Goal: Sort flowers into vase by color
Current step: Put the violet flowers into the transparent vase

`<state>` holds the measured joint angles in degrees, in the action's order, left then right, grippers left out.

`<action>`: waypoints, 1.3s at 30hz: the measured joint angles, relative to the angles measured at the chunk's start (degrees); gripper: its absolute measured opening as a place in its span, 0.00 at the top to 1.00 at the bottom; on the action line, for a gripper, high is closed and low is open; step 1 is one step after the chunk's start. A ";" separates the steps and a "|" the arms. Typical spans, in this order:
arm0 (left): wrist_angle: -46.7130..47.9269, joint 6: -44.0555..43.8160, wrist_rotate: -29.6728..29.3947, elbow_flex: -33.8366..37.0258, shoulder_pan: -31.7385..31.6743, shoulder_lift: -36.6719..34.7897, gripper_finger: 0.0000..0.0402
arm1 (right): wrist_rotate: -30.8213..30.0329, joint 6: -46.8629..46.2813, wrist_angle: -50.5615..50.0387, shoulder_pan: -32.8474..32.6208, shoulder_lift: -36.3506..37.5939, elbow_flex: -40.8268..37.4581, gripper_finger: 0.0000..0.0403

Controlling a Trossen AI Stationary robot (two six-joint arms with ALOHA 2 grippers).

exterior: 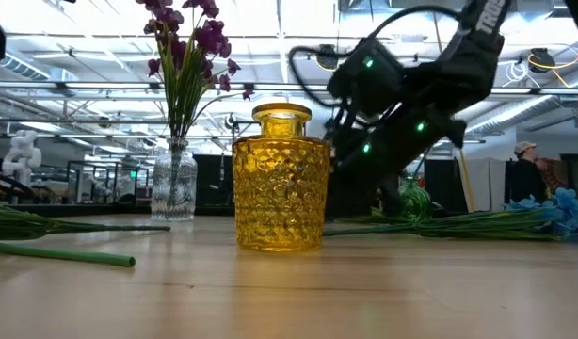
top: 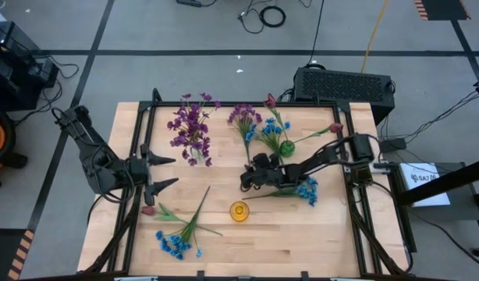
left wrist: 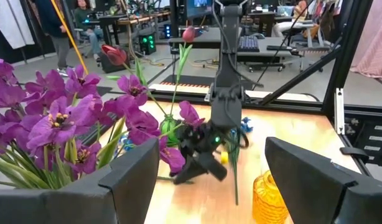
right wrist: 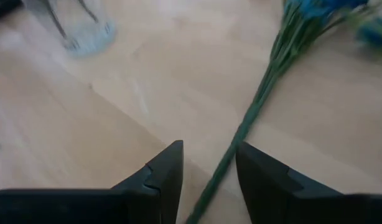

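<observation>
The right pincer (top: 245,181) reaches in from the right edge to the middle of the wooden surface (top: 317,234), low over it. In its wrist view the two dark fingers (right wrist: 163,171) stand apart with a thin green stem (right wrist: 241,137) running through the gap; whether they press it or only straddle it cannot be told. That stem belongs to a sprig on the far side of the pincer; a blue sprig (top: 306,190) lies flat, its blossoms toward the right, just near of the arm.

The left pincer (top: 161,172) waits at the left edge, fingers spread wide and holding nothing.

A small yellow vase (top: 239,211) stands near the middle of the surface, just near of the right pincer; in the low view (exterior: 280,179) nothing shows above its mouth. A clear vase (top: 194,144) at far left holds purple flowers (top: 191,125). A green vase (top: 286,147) stands at far centre with blue flowers (top: 271,129) and dark red tulips (top: 270,101) around it; whether each stem sits in it or lies beside it cannot be told. A purple sprig (top: 244,117) sits just left of that cluster.

At near left, loose sprigs lie flat on the surface: a blue one (top: 174,245) with its blossoms toward the near edge, and a red tulip (top: 149,210) touching the left frame rail
</observation>
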<state>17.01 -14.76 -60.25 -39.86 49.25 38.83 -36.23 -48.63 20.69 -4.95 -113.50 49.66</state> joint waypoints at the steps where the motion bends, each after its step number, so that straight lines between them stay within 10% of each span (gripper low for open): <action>1: 0.00 0.00 0.00 0.00 0.00 0.06 0.26 | 0.02 0.38 -0.19 0.02 -0.90 0.68 0.65; 16: 0.66 0.00 0.26 0.00 0.00 0.46 0.26 | -4.39 5.87 -17.29 0.42 -3.57 8.23 0.66; 27: 0.68 -1.32 0.39 0.00 0.00 0.48 0.26 | -3.67 6.55 -20.89 -0.90 -3.46 8.23 0.97; 39: 1.91 -1.46 1.64 0.00 0.00 0.50 0.26 | -3.66 6.91 -23.61 -2.62 -0.68 7.78 0.99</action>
<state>18.92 -16.23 -58.61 -39.86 49.25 39.33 -39.89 -41.72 -2.92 -7.57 -114.18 57.44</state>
